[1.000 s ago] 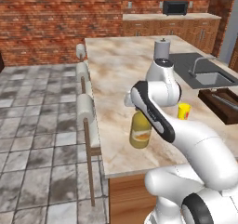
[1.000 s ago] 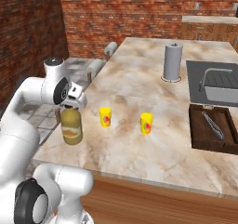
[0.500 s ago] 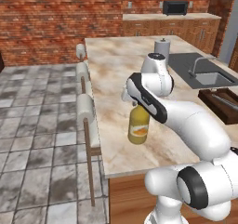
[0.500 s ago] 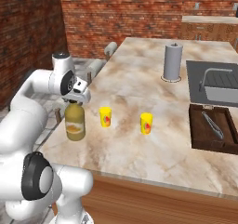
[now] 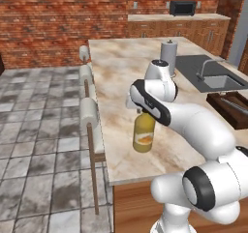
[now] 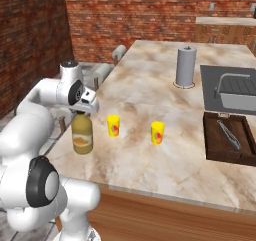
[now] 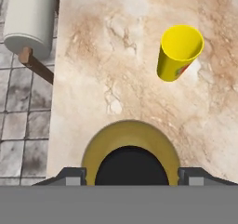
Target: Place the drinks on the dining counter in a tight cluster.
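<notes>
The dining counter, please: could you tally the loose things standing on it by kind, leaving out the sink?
Juice bottle: 1
Yellow cups: 2
Grey paper-towel roll: 1
Dark wooden tray with tongs: 1
Total: 5

arm (image 5: 193, 125): glossy white, rounded links | joints: dark rings | fingertips: small, dark
</notes>
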